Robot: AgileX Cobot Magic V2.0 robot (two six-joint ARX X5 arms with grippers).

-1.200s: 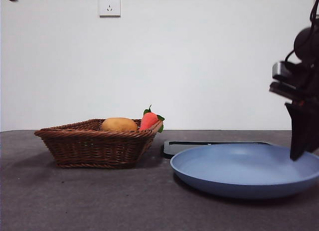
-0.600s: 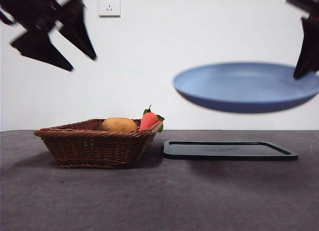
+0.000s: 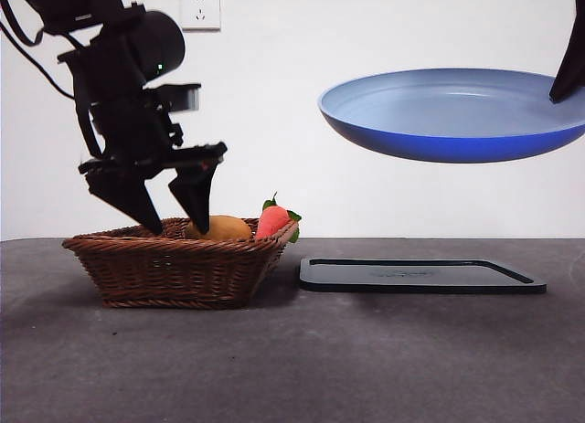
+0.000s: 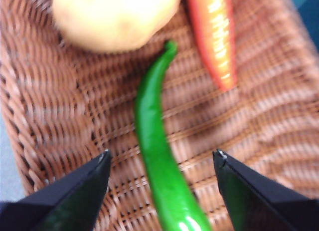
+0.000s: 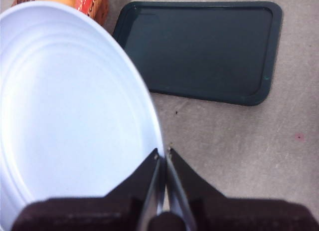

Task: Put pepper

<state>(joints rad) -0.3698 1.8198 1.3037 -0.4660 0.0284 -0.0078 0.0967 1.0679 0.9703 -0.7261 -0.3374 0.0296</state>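
Note:
The glossy green pepper (image 4: 157,156) lies on the floor of the wicker basket (image 4: 45,116), between the open jaws of my left gripper (image 4: 162,163), which hovers just above it without touching. In the front view that left gripper (image 3: 164,199) dips into the basket (image 3: 174,263) and the pepper is hidden behind the rim. My right gripper (image 5: 163,156) is shut on the rim of the blue plate (image 5: 65,116). It holds the plate (image 3: 448,112) high in the air at the right, above the dark tray (image 3: 420,274).
A yellow-orange potato-like lump (image 4: 114,16) and a red-orange pointed vegetable (image 4: 214,36) share the basket, beyond the pepper's thin end. Both also peek over the rim, the lump (image 3: 219,227) beside the red one (image 3: 272,220). The flat black tray (image 5: 199,51) lies on the grey table.
The left arm has dropped from the upper left down into the basket, jaws open. The right gripper raised the blue plate much higher; a second ago the plate rested over the tray.

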